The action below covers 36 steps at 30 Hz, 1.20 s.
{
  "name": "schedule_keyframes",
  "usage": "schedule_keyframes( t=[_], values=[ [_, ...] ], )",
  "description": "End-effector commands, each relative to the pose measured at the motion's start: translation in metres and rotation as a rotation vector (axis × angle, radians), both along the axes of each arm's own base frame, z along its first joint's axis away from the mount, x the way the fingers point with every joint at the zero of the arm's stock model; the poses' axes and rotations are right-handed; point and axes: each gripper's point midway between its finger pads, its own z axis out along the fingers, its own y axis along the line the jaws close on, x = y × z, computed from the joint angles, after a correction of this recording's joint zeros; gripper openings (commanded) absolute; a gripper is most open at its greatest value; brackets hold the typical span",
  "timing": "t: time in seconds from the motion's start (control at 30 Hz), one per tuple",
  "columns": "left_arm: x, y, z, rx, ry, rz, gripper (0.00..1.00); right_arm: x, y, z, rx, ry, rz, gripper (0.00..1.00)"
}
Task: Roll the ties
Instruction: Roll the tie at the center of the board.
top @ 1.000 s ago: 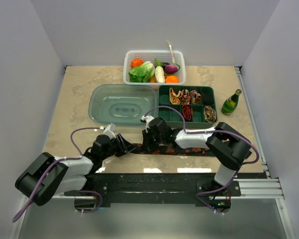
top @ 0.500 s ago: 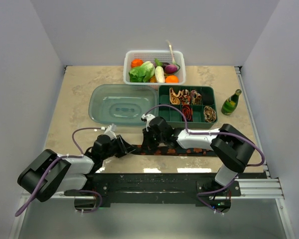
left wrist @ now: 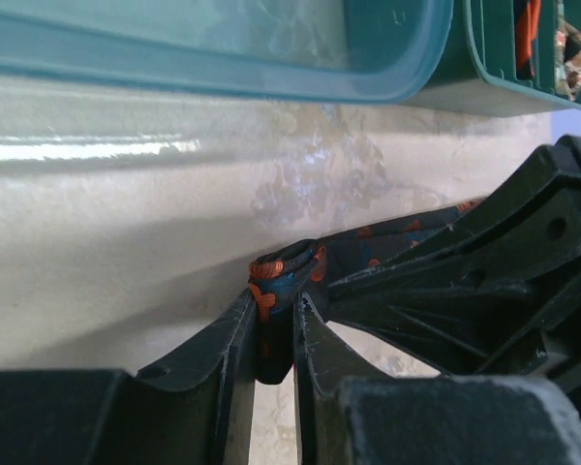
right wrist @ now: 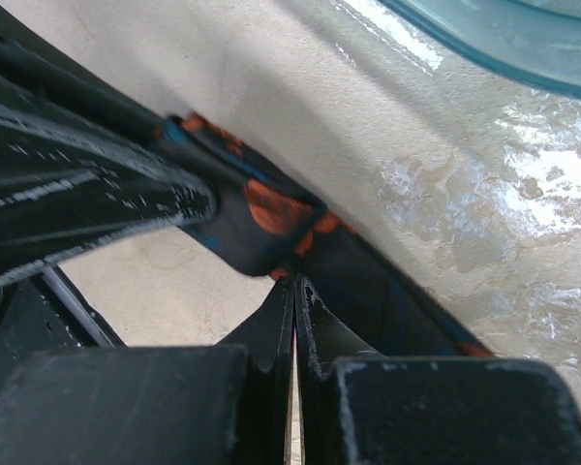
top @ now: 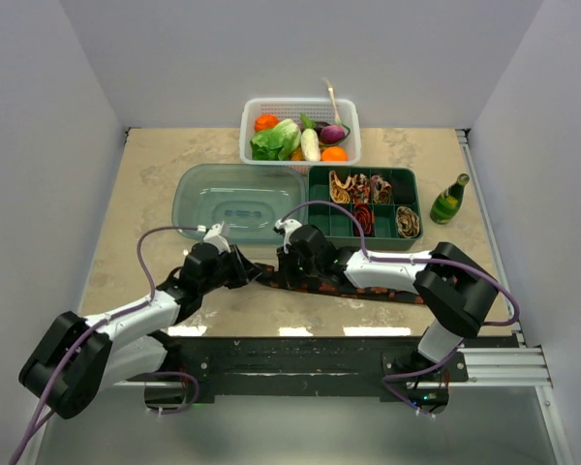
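A black tie with orange-red motifs (top: 334, 288) lies stretched across the table's near part, mostly under the right arm. Its left end is folded over into a small bunch (left wrist: 281, 276). My left gripper (top: 244, 271) is shut on that bunch, which is pinched between both fingers (left wrist: 274, 315). My right gripper (top: 286, 274) is shut, fingers pressed together with nothing between them, its tips (right wrist: 295, 283) touching the tie (right wrist: 271, 223) just beside the left fingers (right wrist: 77, 194). Several rolled ties (top: 366, 218) sit in the green compartment tray (top: 364, 170).
A clear teal lid (top: 237, 203) lies just beyond both grippers, its rim close in the left wrist view (left wrist: 223, 82). A white basket of vegetables (top: 300, 131) stands at the back. A green bottle (top: 450, 201) stands right of the tray.
My left arm has moved slightly forward and up, and its jaws have narrowed onto the tie's folded end. The tie's left part has shifted slightly away from the near edge.
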Motion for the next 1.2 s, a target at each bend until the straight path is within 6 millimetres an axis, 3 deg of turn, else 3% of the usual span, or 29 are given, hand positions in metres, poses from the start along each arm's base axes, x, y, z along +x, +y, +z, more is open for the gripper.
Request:
schedule_keyframes(
  t=[0.0,0.17,0.37,0.43,0.63,0.77,1.03,1.17],
  values=[
    [0.011,0.026,0.001,0.179,-0.001,0.074,0.2,0.013,0.013,0.028,0.042,-0.071,0.005,0.0],
    [0.012,0.05,0.003,0.31,0.014,0.134,0.2,0.016,0.02,0.029,0.053,-0.074,0.013,0.0],
    [0.014,0.06,0.012,0.4,0.021,0.125,0.2,0.018,0.038,0.023,0.104,-0.049,0.025,0.0],
    [0.013,0.057,0.014,0.395,0.017,0.108,0.21,0.018,0.049,0.025,0.142,-0.044,0.038,0.0],
    [0.011,0.049,0.023,0.339,-0.013,0.081,0.23,0.007,0.073,0.008,0.149,-0.001,0.085,0.0],
    [0.009,0.043,0.027,0.341,-0.023,0.024,0.23,0.001,0.078,-0.001,0.144,0.022,0.09,0.0],
    [0.0,0.041,0.017,0.407,0.046,-0.066,0.2,0.011,0.082,0.003,0.134,0.0,0.075,0.0],
    [0.001,0.039,0.028,0.408,0.055,-0.079,0.2,0.013,0.085,-0.007,0.11,0.011,0.074,0.0]
  ],
)
